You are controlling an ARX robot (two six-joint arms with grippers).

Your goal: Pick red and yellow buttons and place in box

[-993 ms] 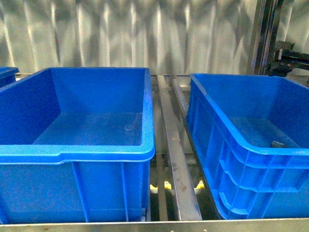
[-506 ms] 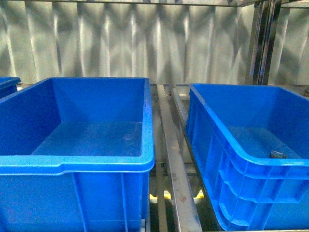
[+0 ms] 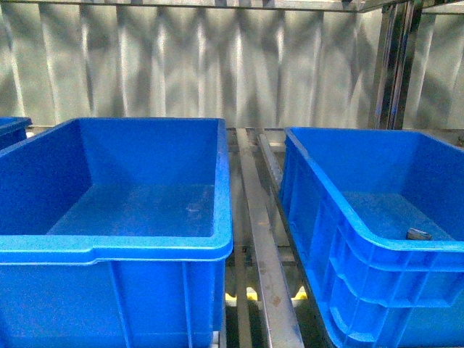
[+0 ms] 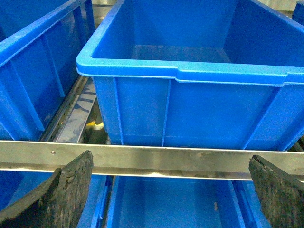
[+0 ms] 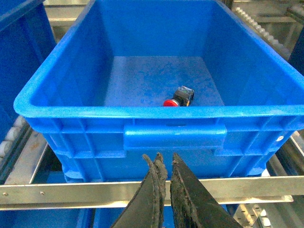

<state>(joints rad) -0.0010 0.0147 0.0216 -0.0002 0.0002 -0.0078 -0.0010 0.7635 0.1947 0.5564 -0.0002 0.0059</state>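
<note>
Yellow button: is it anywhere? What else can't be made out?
- Yellow button: it shows in no view.
- Front view: the near wall of the box hides most of its floor. Only a dark sliver shows above the rim, too small to name.
- Front view: yellow bits under the rails are half hidden and unidentifiable.
- Left wrist view: the front wall of the stepped-rim crate hides its near floor.

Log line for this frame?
left gripper open, empty | right gripper shut, empty | red button in box | yellow button not seen
</note>
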